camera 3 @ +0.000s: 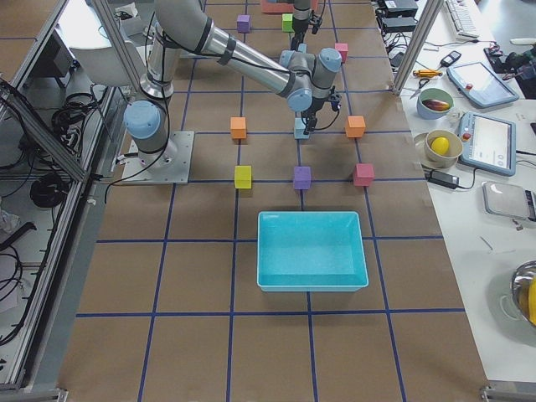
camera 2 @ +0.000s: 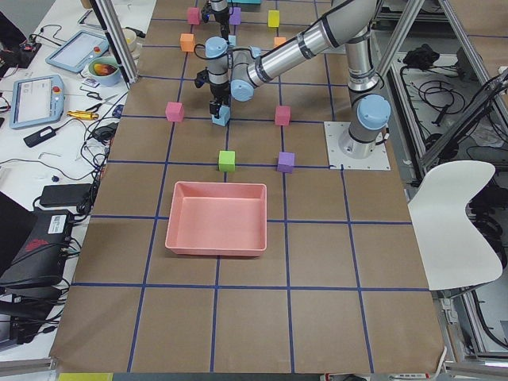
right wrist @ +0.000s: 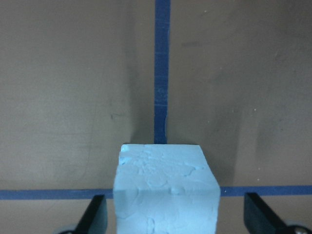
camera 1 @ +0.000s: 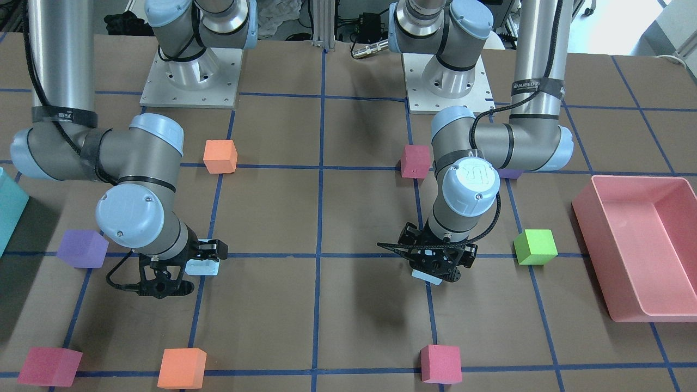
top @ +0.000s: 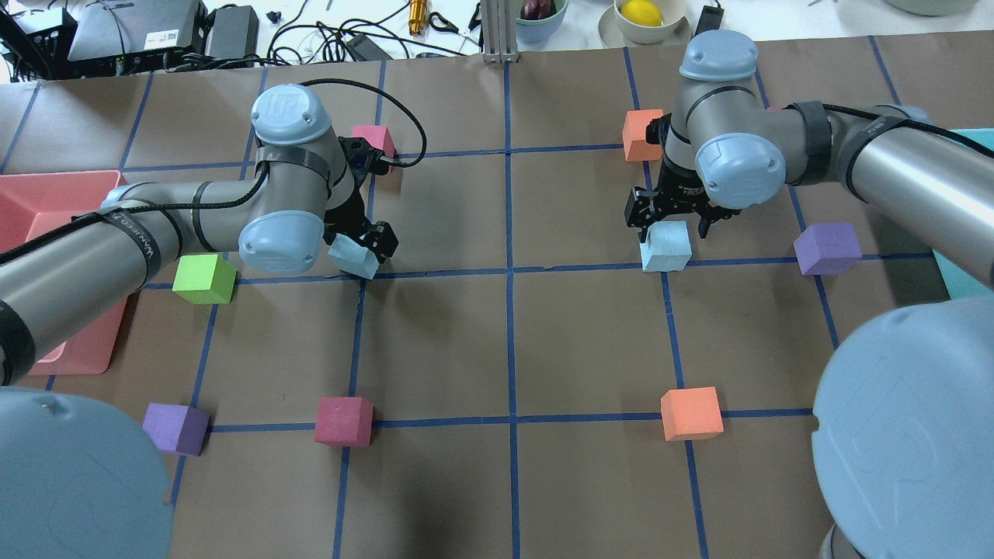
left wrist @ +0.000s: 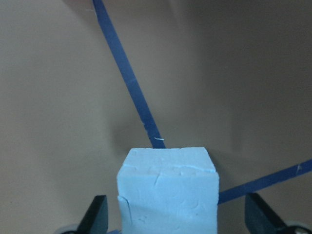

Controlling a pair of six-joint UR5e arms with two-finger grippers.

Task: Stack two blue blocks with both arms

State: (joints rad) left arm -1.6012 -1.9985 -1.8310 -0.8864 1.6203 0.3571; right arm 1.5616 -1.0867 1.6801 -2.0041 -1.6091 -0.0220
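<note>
One pale blue block lies turned askew by a tape crossing on the left. My left gripper is down around it and open. The left wrist view shows the block between spread fingertips with gaps on both sides. The other blue block lies on a tape line on the right. My right gripper is down over it and open. The right wrist view shows the block between spread fingertips, not touched. In the front view the left gripper is on the right and the right gripper on the left.
A green cube and a pink bin lie on the outer side of the left gripper. A purple cube and an orange cube flank the right gripper. A magenta, an orange and a purple cube lie near the robot.
</note>
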